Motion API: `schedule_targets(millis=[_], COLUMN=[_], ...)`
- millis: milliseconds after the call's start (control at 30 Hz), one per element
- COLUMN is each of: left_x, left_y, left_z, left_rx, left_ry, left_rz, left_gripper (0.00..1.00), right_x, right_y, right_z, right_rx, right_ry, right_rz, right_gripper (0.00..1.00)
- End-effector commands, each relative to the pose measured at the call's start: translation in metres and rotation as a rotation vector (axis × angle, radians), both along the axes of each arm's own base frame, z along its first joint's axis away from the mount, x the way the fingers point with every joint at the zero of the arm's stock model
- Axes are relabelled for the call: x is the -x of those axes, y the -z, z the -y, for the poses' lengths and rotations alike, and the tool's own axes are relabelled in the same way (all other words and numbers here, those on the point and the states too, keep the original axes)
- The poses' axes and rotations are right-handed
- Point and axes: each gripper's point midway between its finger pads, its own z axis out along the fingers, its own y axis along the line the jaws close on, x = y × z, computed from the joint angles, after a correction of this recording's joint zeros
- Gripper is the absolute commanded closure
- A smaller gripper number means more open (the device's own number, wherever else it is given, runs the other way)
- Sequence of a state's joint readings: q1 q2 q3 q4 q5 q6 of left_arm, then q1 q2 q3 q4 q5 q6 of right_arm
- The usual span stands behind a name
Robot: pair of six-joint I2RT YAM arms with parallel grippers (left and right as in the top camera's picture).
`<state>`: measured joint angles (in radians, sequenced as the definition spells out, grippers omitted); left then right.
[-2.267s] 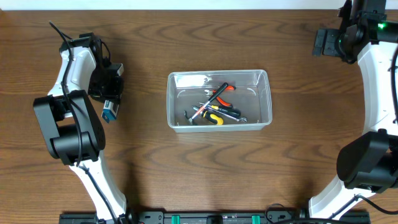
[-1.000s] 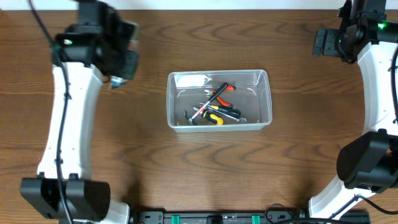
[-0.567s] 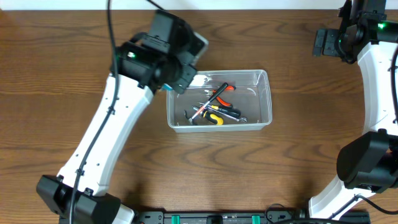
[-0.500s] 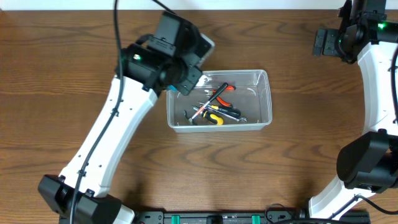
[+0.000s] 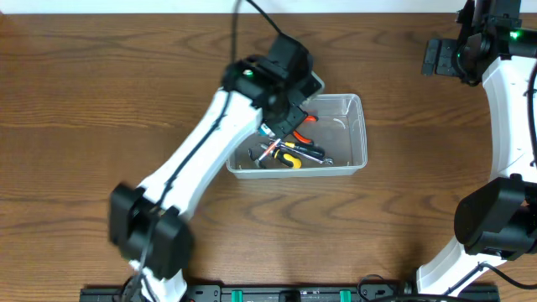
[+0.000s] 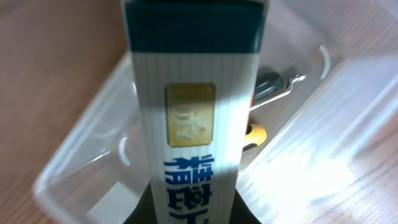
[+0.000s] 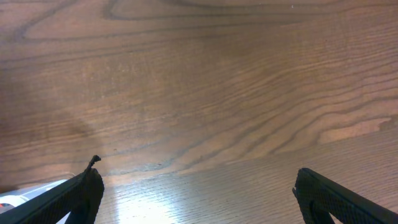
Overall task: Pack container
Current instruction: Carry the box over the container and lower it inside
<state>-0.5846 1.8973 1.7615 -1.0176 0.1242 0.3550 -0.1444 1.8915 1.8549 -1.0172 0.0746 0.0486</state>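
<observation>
While our left gripper point(image 5: 275, 122) stays clamped on the box point(image 6: 191, 124), it has swung in from the left side of the table point(image 5: 101, 126) and now hangs over the container point(image 5: 362, 126), which sits mid-table with tools point(image 5: 292, 153) already inside. We judge release comes next. Our right gripper point(image 7: 198, 194) idles agape.

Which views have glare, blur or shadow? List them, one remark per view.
Left wrist: the box sits close to the lens and looks soft, and the container wall glares white at lower right. Right wrist: a bright sheen lies on the table near the bottom edge, with the right claw in dark silhouette. Overhead: evenly lit, but the moving left arm is blurred.
</observation>
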Motion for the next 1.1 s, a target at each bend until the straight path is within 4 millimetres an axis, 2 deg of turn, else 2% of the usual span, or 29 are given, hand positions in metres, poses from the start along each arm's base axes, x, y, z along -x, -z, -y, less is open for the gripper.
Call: schedule_targets(millis=[0, 167, 300, 700, 1067], left_x=[-0.004, -0.005, -0.006, -0.017, -0.017], left_y=[0.020, 0.054, 0.066, 0.075, 0.083], left_z=[0.004, 0.004, 0.005, 0.013, 0.013], left_rx=[-0.036, -0.081, -0.092, -0.075, -0.074], left_ry=[0.043, 0.054, 0.057, 0.056, 0.056], left_rz=[-0.024, -0.088, -0.104, -0.077, -0.075], left_gripper=[0.94, 0.94, 0.94, 0.89, 0.87], right_x=[-0.001, -0.001, -0.001, -0.001, -0.001], right_y=[0.001, 0.001, 0.001, 0.001, 0.001], right_z=[-0.001, -0.001, -0.001, -0.001, -0.001], right_rx=[-0.007, -0.007, -0.007, -0.007, -0.007], right_ry=[0.002, 0.002, 0.002, 0.002, 0.002], right_rz=[0.000, 0.000, 0.000, 0.000, 0.000], right_gripper=[0.01, 0.01, 0.01, 0.01, 0.01])
